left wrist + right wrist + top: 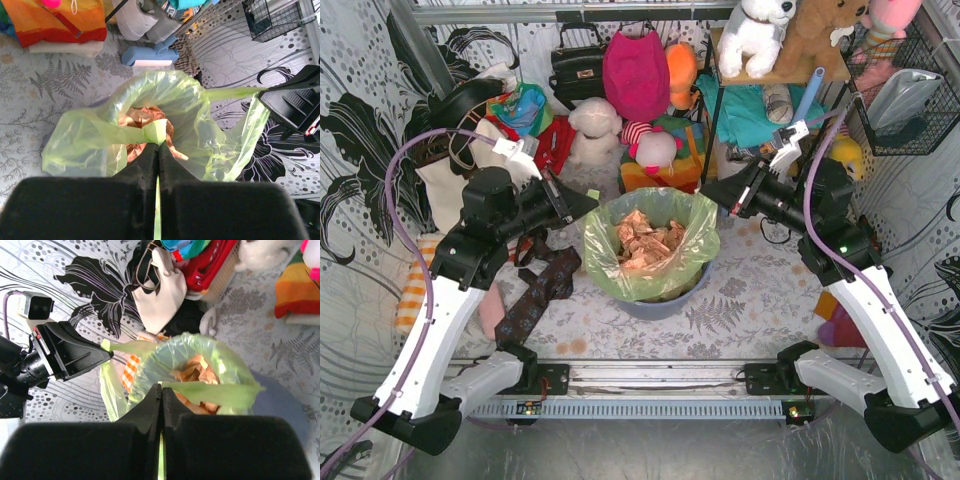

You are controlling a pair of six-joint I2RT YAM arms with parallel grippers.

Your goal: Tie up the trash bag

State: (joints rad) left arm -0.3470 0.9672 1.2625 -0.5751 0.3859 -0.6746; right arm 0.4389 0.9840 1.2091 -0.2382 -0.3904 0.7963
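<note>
From the top view, you have the trash bag (655, 225) lining the blue-grey bin (665, 303), with its lime-green rim spilling out over the bin's edge and tan crumpled paper (645, 240) showing inside. Your left gripper (592, 207) sits at the bin's left rim and your right gripper (705, 190) at the bin's right rim, each touching the bag's top edge; from up here you cannot tell how the jaws stand

In the left wrist view, your left gripper (159, 145) is clenched, its fingers pressed together on a fold of the bag's rim at the near side of the bin's mouth. Across the bin, the right gripper (265, 95) pinches a thin strip of green plastic that runs taut from the bag

In the right wrist view, your right gripper (161, 387) is clamped on the bag's rim, and a green flap stretches from it over the bin's mouth. Across the bin, the left gripper (110, 354) grips a stretched tongue of the same bag
</note>
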